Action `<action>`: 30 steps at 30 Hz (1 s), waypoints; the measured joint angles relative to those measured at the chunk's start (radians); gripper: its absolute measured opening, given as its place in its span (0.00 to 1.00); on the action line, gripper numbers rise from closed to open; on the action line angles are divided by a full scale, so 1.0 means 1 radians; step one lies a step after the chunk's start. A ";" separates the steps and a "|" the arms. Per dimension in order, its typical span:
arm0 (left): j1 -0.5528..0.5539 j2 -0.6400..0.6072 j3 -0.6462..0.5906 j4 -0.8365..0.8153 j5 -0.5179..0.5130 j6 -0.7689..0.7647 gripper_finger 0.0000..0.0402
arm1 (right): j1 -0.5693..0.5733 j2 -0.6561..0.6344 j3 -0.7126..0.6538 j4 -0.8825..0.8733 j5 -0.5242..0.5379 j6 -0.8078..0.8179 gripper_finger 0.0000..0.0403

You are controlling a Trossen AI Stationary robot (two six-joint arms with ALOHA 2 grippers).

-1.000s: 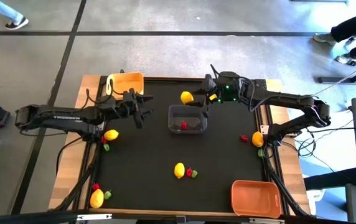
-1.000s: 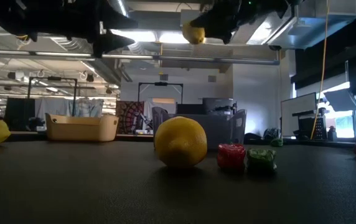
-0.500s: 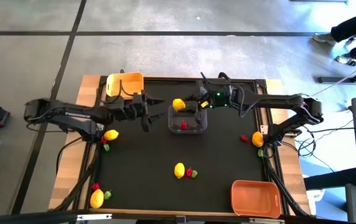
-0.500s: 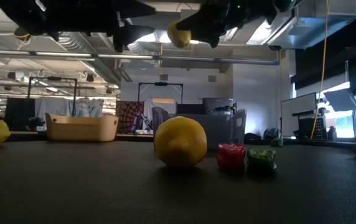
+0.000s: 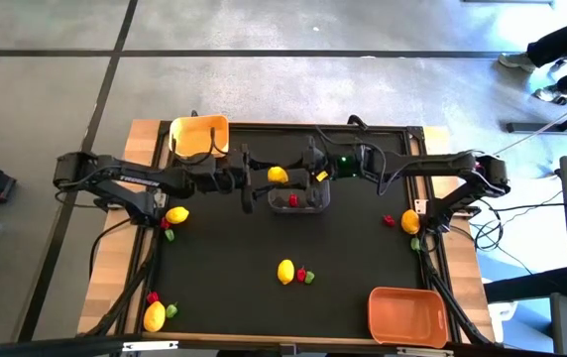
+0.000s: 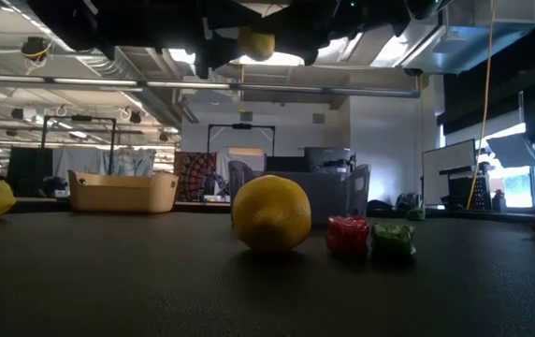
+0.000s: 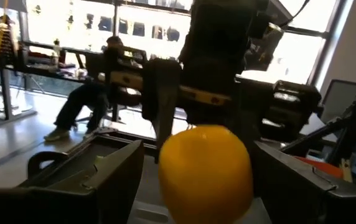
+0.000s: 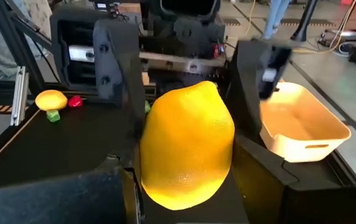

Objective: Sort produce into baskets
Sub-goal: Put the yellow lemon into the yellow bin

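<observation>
The right gripper (image 5: 288, 177) pinches a lemon (image 5: 278, 176) up in the air — just beside the clear basket (image 5: 298, 188). The left gripper (image 5: 257, 180) waits spread wide around it, likely to take it.

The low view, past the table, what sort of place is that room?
Probably a lab or open workshop: exposed ceiling ducts and pipes, a desk with monitors on the right, and rolling racks and frames across a wide open floor behind the table.
</observation>
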 joint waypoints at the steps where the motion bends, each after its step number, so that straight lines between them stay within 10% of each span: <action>1: -0.004 0.004 0.007 -0.001 0.008 0.000 0.71 | 0.001 0.000 0.000 0.004 -0.001 -0.001 0.39; 13: -0.023 0.013 0.021 -0.011 0.010 0.053 0.46 | -0.001 0.000 0.000 0.008 -0.001 0.003 0.39; 30: -0.020 0.015 0.021 -0.015 0.018 0.051 0.47 | -0.001 -0.001 0.000 -0.011 0.011 0.043 0.46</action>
